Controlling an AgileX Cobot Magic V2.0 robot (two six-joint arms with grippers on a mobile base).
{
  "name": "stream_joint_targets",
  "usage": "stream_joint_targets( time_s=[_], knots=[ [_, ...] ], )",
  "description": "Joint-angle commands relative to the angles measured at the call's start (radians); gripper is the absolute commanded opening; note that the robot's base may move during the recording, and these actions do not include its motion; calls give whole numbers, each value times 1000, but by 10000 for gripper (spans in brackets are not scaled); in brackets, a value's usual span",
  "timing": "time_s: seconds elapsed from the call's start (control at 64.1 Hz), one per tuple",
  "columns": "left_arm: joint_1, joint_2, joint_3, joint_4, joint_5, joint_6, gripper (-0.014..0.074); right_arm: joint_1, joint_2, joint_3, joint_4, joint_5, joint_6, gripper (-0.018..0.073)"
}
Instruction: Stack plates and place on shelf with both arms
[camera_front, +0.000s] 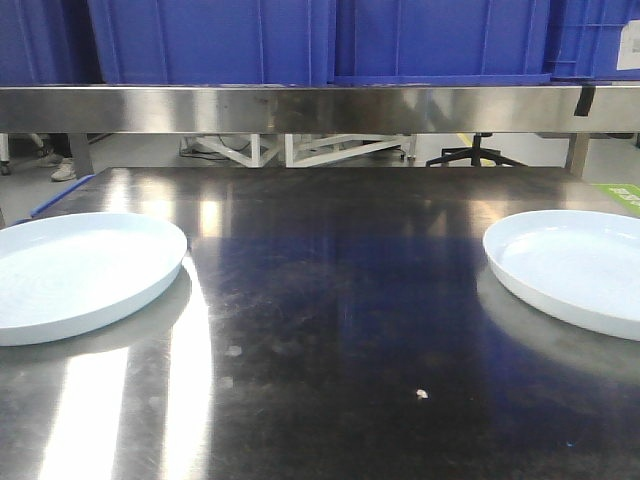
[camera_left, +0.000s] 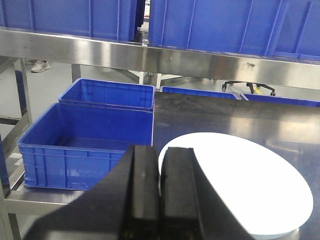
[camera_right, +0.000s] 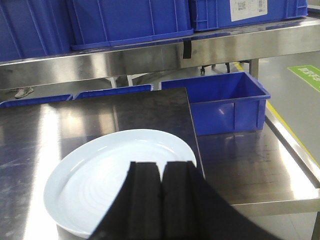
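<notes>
Two pale bluish-white plates lie flat on the steel table, one at the left and one at the right. Neither gripper shows in the front view. In the left wrist view my left gripper is shut, with nothing between its black fingers, hovering over the near left edge of the left plate. Through the right wrist view I see my right gripper shut and empty above the near right part of the right plate. The steel shelf runs across the back above the table.
Blue plastic crates fill the shelf top. Left of the table, two open blue bins sit on a lower rack. Another blue bin stands on the rack right of the table. An office chair base stands behind.
</notes>
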Motion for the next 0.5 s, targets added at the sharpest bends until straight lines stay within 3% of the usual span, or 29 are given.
stream_joint_targets(
  time_s=[0.0,0.484],
  knots=[
    [2,-21,3,-9,-91,-5,82,-2,-18,0,-13,-87,-3,48],
    [2,-21,3,-9,-91,-5,82,-2,-18,0,-13,-87,-3,48]
  ],
)
